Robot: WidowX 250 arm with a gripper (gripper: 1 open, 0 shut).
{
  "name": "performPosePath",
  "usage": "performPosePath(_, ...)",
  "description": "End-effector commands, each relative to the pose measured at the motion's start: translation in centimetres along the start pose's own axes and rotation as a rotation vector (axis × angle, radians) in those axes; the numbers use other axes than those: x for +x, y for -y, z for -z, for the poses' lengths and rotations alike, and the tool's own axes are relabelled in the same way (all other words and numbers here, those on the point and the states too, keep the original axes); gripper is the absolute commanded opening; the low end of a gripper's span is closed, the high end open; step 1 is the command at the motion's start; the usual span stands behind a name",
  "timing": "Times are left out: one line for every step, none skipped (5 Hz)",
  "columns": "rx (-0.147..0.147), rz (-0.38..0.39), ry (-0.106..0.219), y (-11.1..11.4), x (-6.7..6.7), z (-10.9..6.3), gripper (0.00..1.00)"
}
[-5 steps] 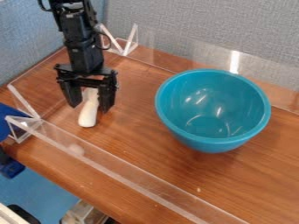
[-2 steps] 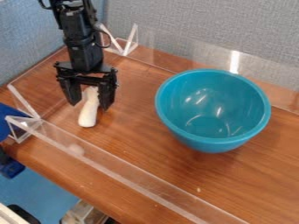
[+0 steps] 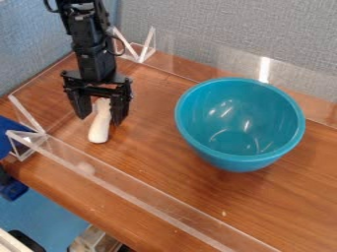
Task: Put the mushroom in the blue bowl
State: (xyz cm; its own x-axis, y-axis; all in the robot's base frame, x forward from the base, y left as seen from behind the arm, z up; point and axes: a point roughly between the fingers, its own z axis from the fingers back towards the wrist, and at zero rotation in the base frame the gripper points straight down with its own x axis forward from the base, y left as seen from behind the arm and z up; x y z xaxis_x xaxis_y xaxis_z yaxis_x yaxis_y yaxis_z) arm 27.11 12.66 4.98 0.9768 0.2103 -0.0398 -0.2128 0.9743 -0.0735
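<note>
The mushroom (image 3: pixel 99 127) lies on the wooden table at the left, its cream-white stem showing and its cap end hidden up under the gripper. My gripper (image 3: pixel 101 109) points straight down over it, open, with one black finger on each side of the mushroom's upper part. Whether the fingers (image 3: pixel 77 106) touch it I cannot tell. The blue bowl (image 3: pixel 241 122) stands upright to the right, teal and glossy, with nothing inside it.
Clear acrylic walls (image 3: pixel 118 177) fence the wooden table (image 3: pixel 145 148) along the front, left and back edges. A clear bracket (image 3: pixel 27 138) stands at the left corner. A blue-grey wall rises behind.
</note>
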Motion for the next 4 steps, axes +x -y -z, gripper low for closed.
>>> performPosePath(0.023,-0.028,0.037,-0.9,1.0,-0.4,1.0)
performPosePath(0.029,-0.033,0.022,-1.0,1.1,0.7,0.0)
performPosePath(0.028,-0.028,0.03,-0.9,1.0,0.1,0.0)
performPosePath(0.023,-0.019,0.049,-0.6,0.7,-1.6,0.0)
